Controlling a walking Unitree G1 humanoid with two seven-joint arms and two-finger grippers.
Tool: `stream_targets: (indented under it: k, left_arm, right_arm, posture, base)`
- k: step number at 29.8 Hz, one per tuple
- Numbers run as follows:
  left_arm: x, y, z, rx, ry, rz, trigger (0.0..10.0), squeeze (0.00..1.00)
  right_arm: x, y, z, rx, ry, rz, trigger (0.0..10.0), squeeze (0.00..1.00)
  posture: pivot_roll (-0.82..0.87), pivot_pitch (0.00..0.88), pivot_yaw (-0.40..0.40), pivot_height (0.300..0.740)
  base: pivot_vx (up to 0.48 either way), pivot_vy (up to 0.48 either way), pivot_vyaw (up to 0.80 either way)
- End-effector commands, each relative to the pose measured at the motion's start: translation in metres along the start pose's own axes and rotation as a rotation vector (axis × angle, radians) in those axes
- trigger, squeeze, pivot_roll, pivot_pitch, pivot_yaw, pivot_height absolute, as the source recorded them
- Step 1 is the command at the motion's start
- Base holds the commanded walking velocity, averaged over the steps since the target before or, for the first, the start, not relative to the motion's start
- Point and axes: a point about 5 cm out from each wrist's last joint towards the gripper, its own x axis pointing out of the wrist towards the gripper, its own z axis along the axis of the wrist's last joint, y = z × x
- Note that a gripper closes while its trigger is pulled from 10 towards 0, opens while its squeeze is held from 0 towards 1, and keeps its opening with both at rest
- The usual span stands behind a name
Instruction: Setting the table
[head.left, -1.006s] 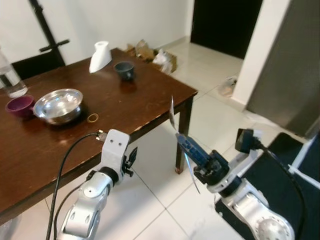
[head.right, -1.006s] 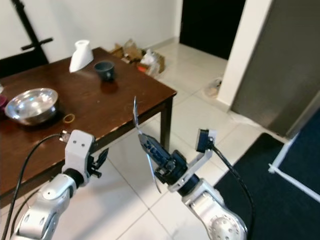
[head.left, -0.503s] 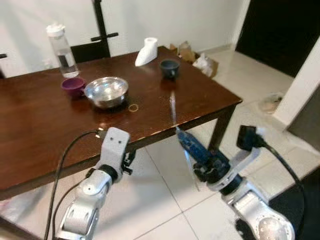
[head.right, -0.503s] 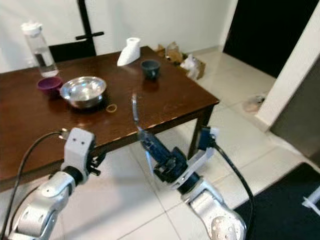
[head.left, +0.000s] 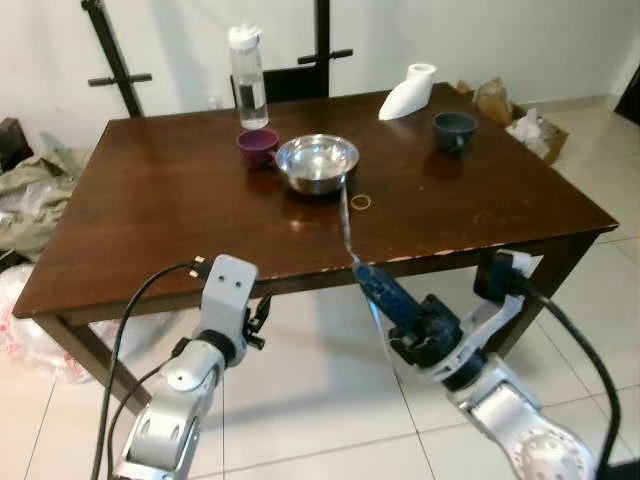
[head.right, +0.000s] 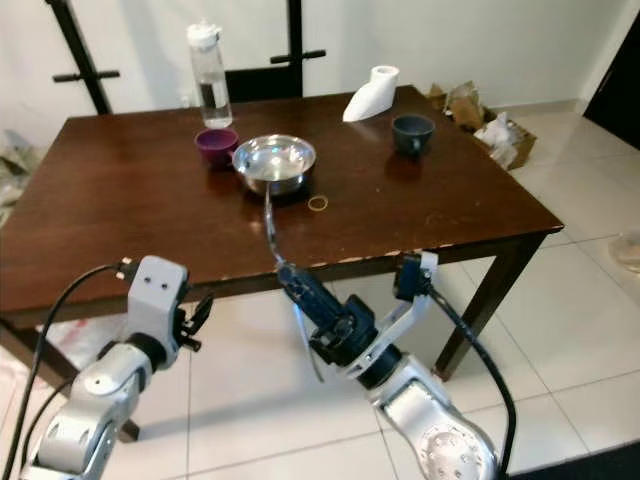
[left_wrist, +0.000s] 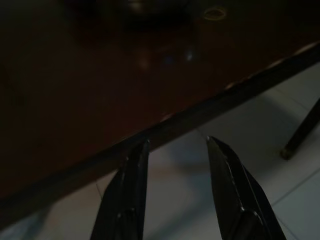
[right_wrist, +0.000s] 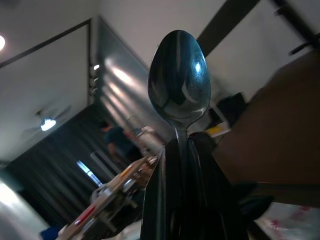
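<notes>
Right end effector (head.left: 372, 283) clamping spoon (right_wrist: 180, 94) (unlabelled)

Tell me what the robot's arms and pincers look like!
Both arms are shiny silver tubes with round joints. The left arm has a white box at the wrist and a black cable looping off it. The right arm has a black cable too. Each pincer has two long black fingers.

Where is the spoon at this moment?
The spoon is held upright in the right pincer, in front of the table's near edge, in line with the steel bowl further back.
</notes>
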Motion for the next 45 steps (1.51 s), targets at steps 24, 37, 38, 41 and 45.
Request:
stream_targets:
  k: [24,37,38,41,45]
  left_arm:
    - [0.004,0.009,-0.007,0.024,0.034,0.074,10.0,0.00]
    - [0.005,0.010,-0.004,0.029,0.019,0.070,10.0,0.00]
    - [0.006,0.010,-0.004,0.030,0.017,0.069,10.0,0.00]
    - [0.006,0.010,-0.004,0.033,0.010,0.064,10.0,0.00]
    - [0.006,0.009,-0.003,0.039,0.003,0.059,10.0,0.00]
  right_arm:
    - [-0.001,-0.035,0.016,-0.184,-0.100,-0.335,10.0,0.00]
    - [-0.005,-0.053,0.039,-0.467,-0.169,-0.619,10.0,0.00]
    - [-0.006,-0.056,0.042,-0.503,-0.179,-0.658,10.0,0.00]
    - [-0.011,-0.061,0.050,-0.583,-0.200,-0.738,10.0,0.00]
    - [-0.016,-0.064,0.055,-0.617,-0.210,-0.776,10.0,0.00]
  posture:
    - [0.05,0.112,0.098,0.740]
    - [0.05,0.107,0.098,0.740]
    - [0.05,0.107,0.098,0.740]
    - [0.05,0.104,0.098,0.740]
    - [0.05,0.103,0.098,0.740]
  base:
    - [0.096,0.000,0.64]
    - [0.465,0.000,0.00]
    - [0.465,0.000,0.00]
    - [0.465,0.000,0.00]
    - [0.465,0.000,0.00]
